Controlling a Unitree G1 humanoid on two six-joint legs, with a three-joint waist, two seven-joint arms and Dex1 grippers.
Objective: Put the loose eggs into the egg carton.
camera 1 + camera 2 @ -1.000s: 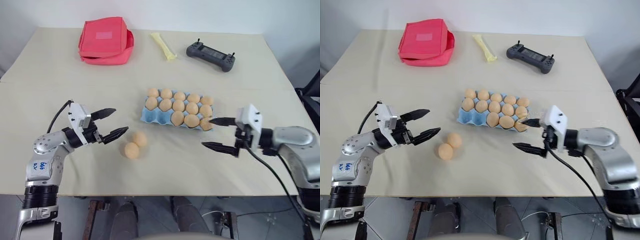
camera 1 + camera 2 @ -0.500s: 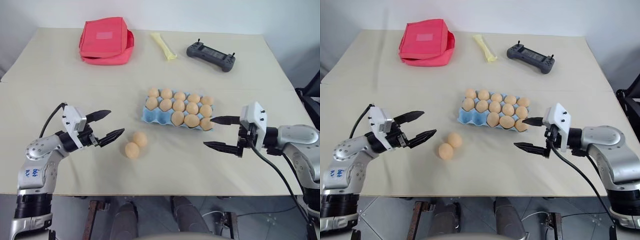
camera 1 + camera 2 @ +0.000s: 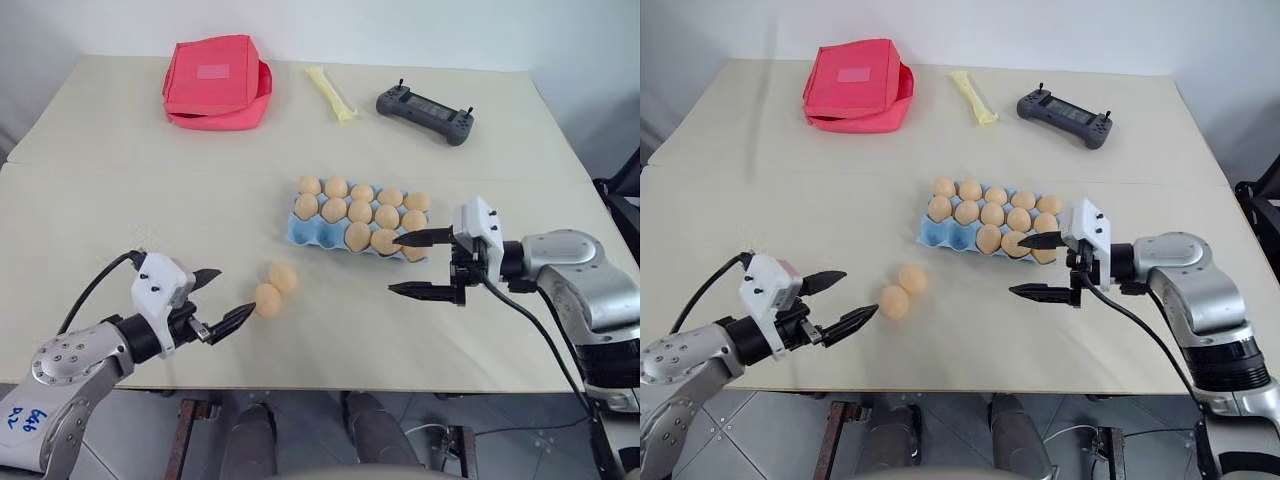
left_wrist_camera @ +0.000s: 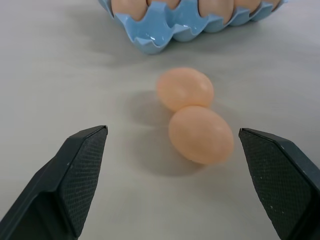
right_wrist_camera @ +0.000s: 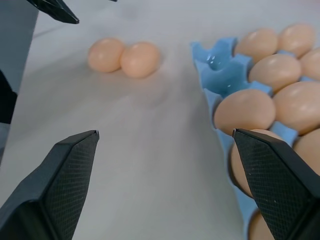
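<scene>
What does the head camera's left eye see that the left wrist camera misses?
Left eye alone: the red pouch, yellow stick, black controller and the open right gripper.
Left wrist alone: the textured pads of the open left gripper.
Both: two touching loose eggs near the blue carton, whose corner cup is empty.

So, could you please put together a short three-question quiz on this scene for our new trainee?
1. How many loose eggs lie on the table outside the egg carton?
2. True or false: the left gripper is shut on an egg.
3. Which object lies at the table's far edge between the red pouch and the black controller? A) a yellow strip-like item B) a spoon C) a cup

Key: 1. Two, touching each other. 2. False; both it and the right gripper are open and hold nothing. 3. A.
</scene>
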